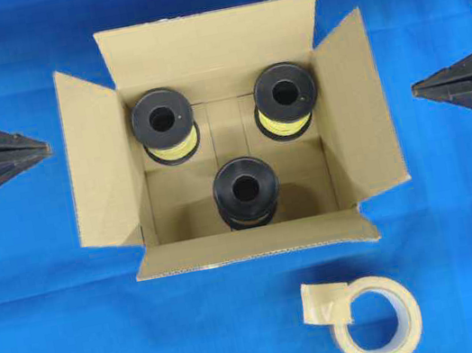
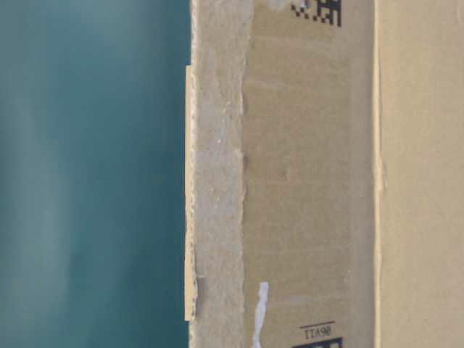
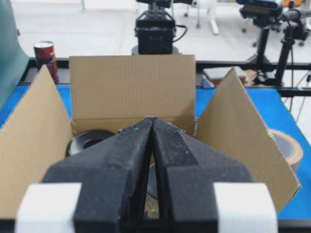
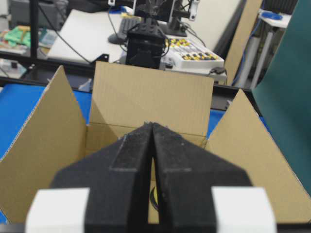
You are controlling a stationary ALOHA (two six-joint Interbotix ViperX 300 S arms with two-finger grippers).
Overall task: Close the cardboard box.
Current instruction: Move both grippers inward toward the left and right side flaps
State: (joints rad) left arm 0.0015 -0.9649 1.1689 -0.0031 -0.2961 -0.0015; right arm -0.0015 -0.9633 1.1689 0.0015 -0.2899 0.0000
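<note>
The cardboard box [image 1: 357, 109] stands open in the middle of the blue table, all four flaps spread outward. Inside stand three black spools [image 1: 162, 116] wound with yellow thread. Its outer wall with printed codes fills much of the table-level view [image 2: 304, 181]. My left gripper [image 1: 48, 147] is shut and empty, just left of the box's left flap. It faces the box in the left wrist view [image 3: 152, 119]. My right gripper [image 1: 415, 90] is shut and empty, right of the right flap, and faces the box in the right wrist view [image 4: 152, 125].
A beige tape roll [image 1: 376, 321] with a loose end lies on the table in front of the box, right of centre. Its edge shows in the left wrist view [image 3: 289, 145]. Blue table cloth [image 1: 54, 336] surrounds the box.
</note>
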